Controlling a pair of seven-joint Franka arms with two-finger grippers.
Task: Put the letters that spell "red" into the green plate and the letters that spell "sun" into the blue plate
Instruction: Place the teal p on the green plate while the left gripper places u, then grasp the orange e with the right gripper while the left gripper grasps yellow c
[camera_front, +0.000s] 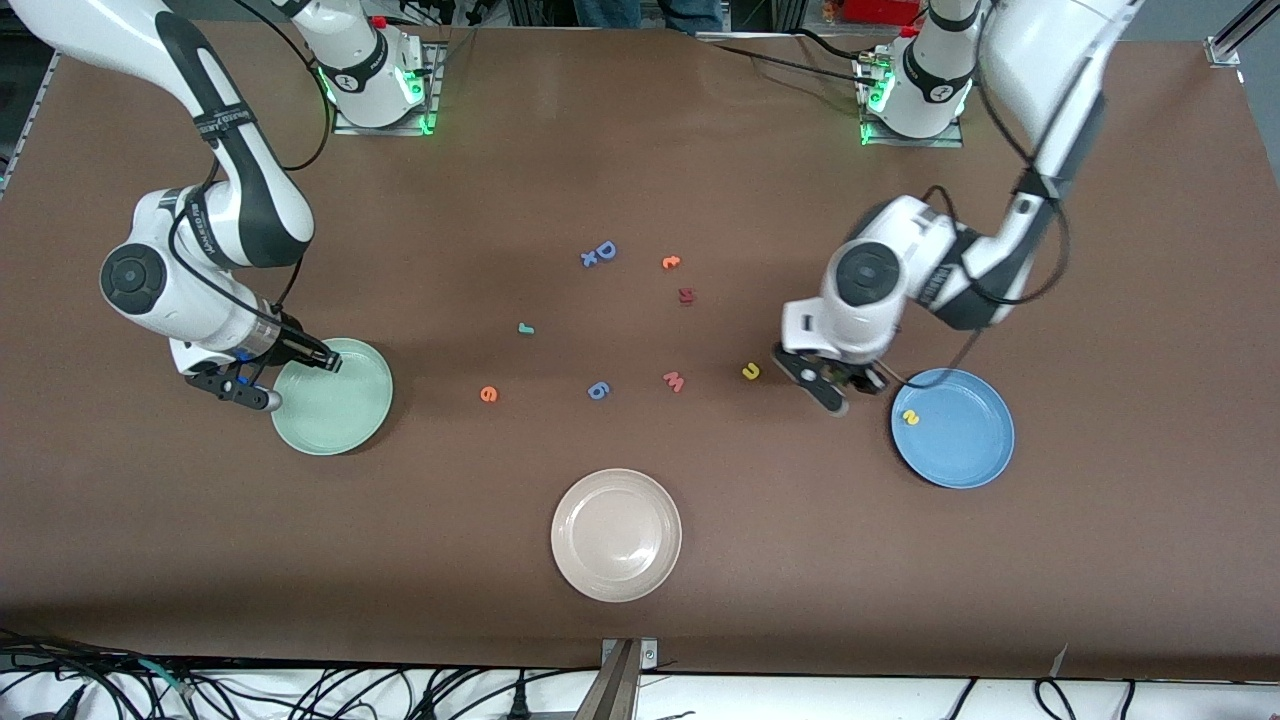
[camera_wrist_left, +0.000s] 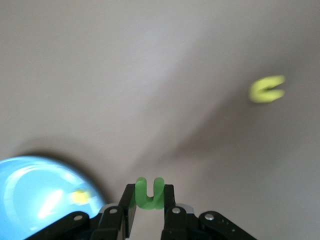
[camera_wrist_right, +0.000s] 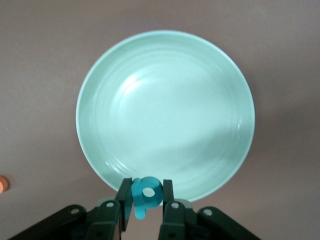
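The right pincer (camera_wrist_right: 146, 200) is pinching the teal "d" (camera_wrist_right: 145, 193) by its side edges and hangs just over the rim of the green plate (camera_front: 335, 415), at the edge toward the right arm's end of the bench (camera_front: 640, 180). In the front view the plate's middle lies at about four o'clock from the fingertips, so a short carry inward should put the letter over the bowl before release.

The left pincer (camera_wrist_left: 148, 210) is pinching the green "n" (camera_wrist_left: 149, 194), gripped with its legs pointing away from the wrist, and sits over bare bench just beside the blue plate (camera_front: 965, 455). Front view puts the plate's middle at about four o'clock from this pincer too. The yellow "s" (camera_front: 910, 417) already lies in that plate, near the rim.

The yellow "u" (camera_front: 750, 371) rests on the bench at roughly nine o'clock from the left pincer, close by, so the left arm is the nearer one for it. The orange "e" (camera_front: 488, 394) and thin teal "r" (camera_front: 525, 328) lie mid-bench, nearer the right arm's plate
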